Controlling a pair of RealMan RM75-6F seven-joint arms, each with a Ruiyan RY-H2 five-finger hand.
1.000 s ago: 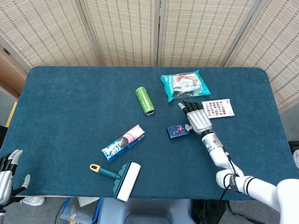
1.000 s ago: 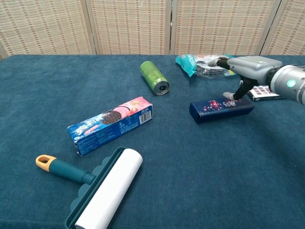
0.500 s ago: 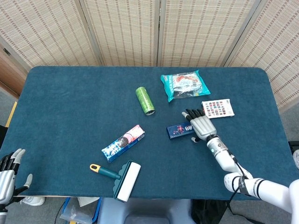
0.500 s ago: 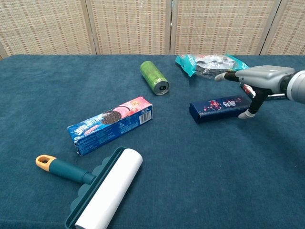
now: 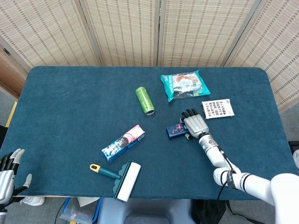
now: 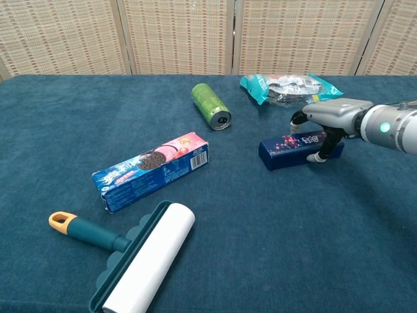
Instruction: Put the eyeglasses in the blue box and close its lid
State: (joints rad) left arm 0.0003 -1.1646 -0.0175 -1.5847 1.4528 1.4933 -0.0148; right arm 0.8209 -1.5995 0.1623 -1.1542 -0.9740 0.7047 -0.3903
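The dark blue box [image 5: 174, 132] [image 6: 287, 149] lies flat on the table, right of centre, with its lid down. My right hand [image 5: 195, 125] [image 6: 332, 112] lies over the box's right end and grips it, thumb on the near side and fingers curled over the far side. A teal-edged clear packet [image 5: 184, 85] [image 6: 281, 88] with a dark item inside lies just behind them; I cannot tell whether that item is the eyeglasses. Off the table's front left corner, my left hand [image 5: 7, 172] hangs with its fingers apart, holding nothing.
A green can [image 5: 145, 100] [image 6: 211, 105] lies on its side left of the packet. A cookie box [image 5: 123, 142] [image 6: 151, 171] and a lint roller [image 5: 122, 178] [image 6: 140, 261] lie at front centre-left. A colour card [image 5: 217, 108] lies right of my right hand.
My right hand came from behind the box, swung round its right end, then shifted left and settled over that end. The box has barely moved. The left hand stayed put.
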